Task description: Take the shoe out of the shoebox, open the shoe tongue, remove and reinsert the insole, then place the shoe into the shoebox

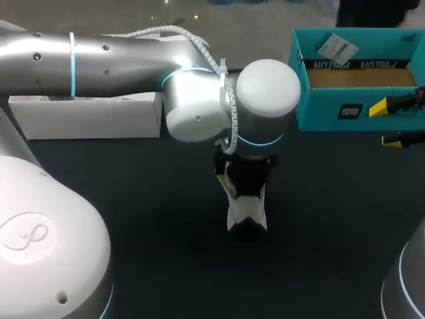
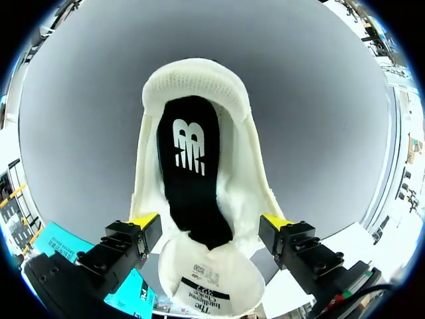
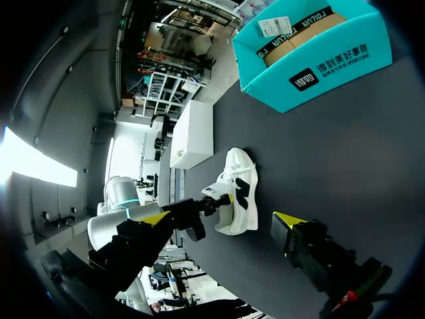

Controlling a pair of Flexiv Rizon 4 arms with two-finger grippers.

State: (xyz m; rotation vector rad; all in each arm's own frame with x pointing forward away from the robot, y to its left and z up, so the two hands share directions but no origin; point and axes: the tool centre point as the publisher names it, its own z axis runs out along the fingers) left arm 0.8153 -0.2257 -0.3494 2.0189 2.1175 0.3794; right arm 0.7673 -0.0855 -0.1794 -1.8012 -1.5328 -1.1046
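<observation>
Broadly, the dark table (image 1: 133,199) lies open around the left gripper (image 2: 209,222), with bare surface on every side of it. The left arm (image 1: 133,60) reaches over the middle, and from the head view its wrist hides that gripper. The shoebox (image 1: 358,109) sits well off toward the far right edge. The right gripper (image 3: 222,219) hangs just beside the box's near wall, spread wide and empty. A white box (image 1: 86,119) lies under the left arm by the far left edge.

The shoe (image 2: 199,133) stands on its sole directly under the left gripper. That gripper's fingers (image 2: 143,222) are wide, straddling the shoe with tips just beside its sides. Only the left wrist view shows the black insole (image 2: 192,173) seated inside and the tongue (image 2: 212,286) folded out between the fingers.
</observation>
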